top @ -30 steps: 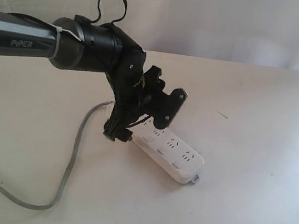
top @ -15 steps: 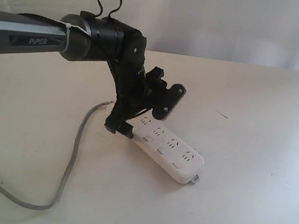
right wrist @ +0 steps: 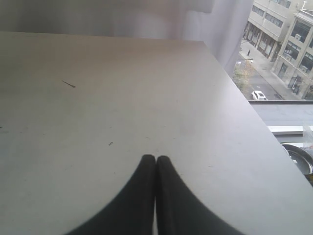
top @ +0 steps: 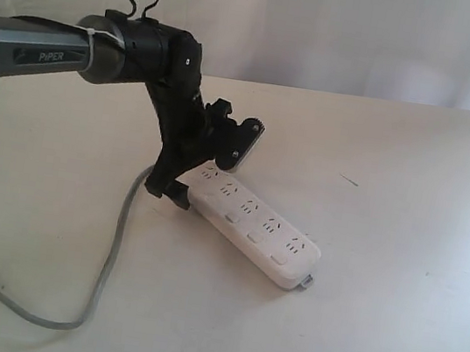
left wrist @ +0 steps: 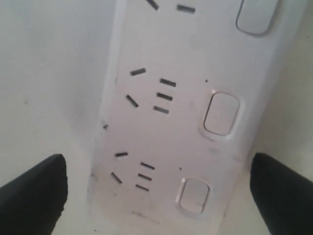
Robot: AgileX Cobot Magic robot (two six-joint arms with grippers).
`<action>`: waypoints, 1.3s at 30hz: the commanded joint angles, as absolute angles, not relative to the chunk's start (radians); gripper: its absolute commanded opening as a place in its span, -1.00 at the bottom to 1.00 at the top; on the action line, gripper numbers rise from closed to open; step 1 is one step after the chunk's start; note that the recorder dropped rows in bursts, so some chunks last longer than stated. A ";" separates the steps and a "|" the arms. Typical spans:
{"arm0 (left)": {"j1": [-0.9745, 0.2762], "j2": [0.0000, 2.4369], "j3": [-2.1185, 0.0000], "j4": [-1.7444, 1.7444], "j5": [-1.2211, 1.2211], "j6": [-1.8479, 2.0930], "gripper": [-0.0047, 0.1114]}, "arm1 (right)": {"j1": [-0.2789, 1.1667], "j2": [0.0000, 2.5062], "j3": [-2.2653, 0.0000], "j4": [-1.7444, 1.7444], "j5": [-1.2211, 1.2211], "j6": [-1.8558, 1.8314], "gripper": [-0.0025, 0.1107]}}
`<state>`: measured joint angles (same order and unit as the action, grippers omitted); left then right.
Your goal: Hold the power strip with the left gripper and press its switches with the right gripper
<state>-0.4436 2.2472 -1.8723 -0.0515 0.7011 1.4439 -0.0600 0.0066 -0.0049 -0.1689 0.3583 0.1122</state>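
On the table (top: 413,167), the power strip (top: 254,228) is laid slantwise at the centre of the exterior view. Its upper-left end is straddled by the left gripper (top: 208,165), spread wide, nothing grasped; the right gripper (right wrist: 155,196) is clenched, empty.

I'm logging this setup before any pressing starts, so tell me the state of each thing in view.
power strip: flat on the table, outlets empty, not gripped.
left gripper: open, fingers either side of the strip's cord end.
right gripper: shut, empty, above the table.
switches: untouched; on or off unclear.
cord: slack, curving across the table.
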 commanded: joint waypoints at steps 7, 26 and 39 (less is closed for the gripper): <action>-0.442 2.320 -1.885 -0.098 0.740 1.479 0.89 | -0.058 0.000 0.000 -0.176 0.351 0.110 -0.96; -0.442 2.322 -1.885 -0.053 1.037 1.024 0.89 | -0.058 0.000 0.000 -0.176 0.351 0.110 -0.96; -0.442 2.322 -1.885 0.020 1.095 0.885 0.02 | -0.058 0.000 0.000 -0.176 0.351 0.110 -0.96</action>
